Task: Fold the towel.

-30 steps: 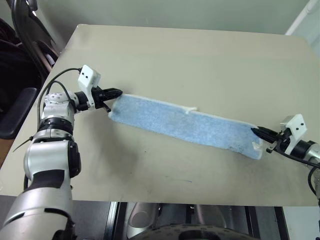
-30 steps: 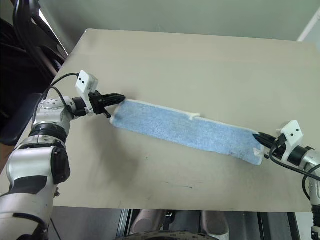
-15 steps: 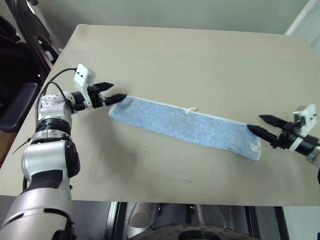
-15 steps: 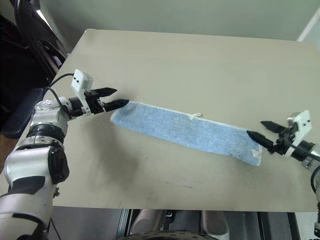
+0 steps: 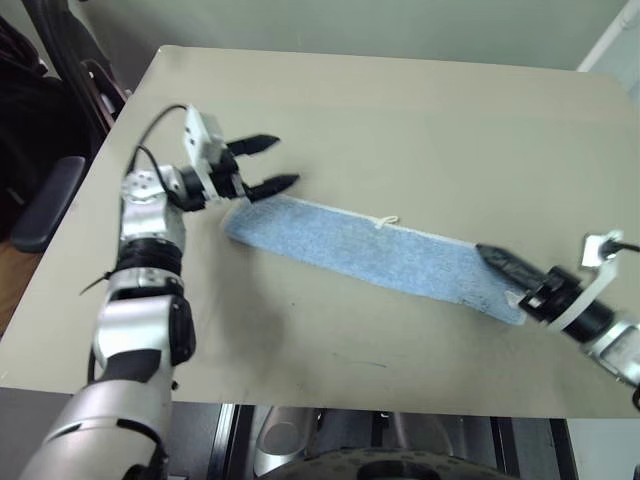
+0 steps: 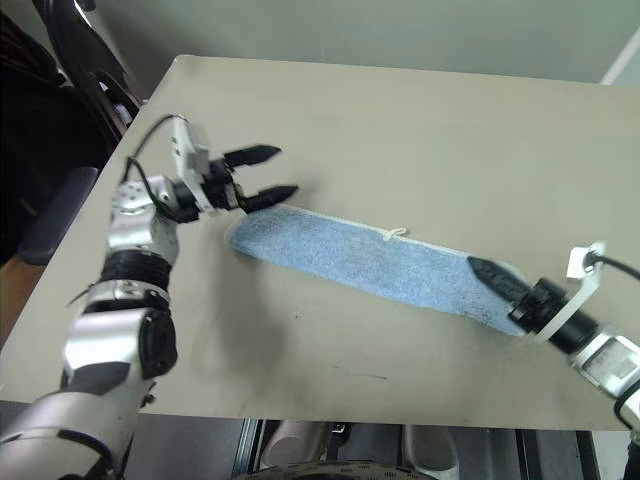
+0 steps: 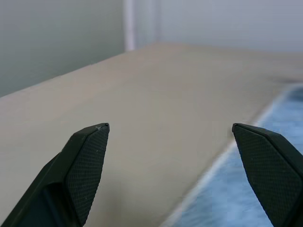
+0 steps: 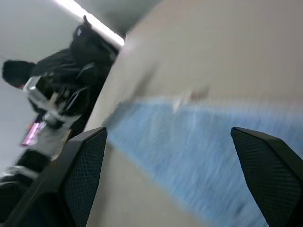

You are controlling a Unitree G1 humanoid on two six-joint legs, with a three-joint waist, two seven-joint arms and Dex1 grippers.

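The towel (image 5: 372,253) is a long light blue strip with white edging, lying flat and slanted across the beige table (image 5: 400,120). Its small white loop (image 5: 383,221) sticks out of the far long edge. My left gripper (image 5: 283,162) hovers open just above and beyond the towel's left end, with nothing between its fingers; the left wrist view has the towel (image 7: 265,189) beside one finger. My right gripper (image 5: 490,258) is rolled on its side over the towel's right end. In the right wrist view its fingers (image 8: 85,156) stand wide apart above the towel (image 8: 189,146), holding nothing.
A dark chair (image 5: 45,200) stands off the table's left side. The table's near edge (image 5: 330,405) runs well below the towel. Bare tabletop stretches behind the towel to the far edge.
Both grippers opened and let go of the towel's ends. The left one rose and swung right over the left end; the right one rolled and moved left over the right end.
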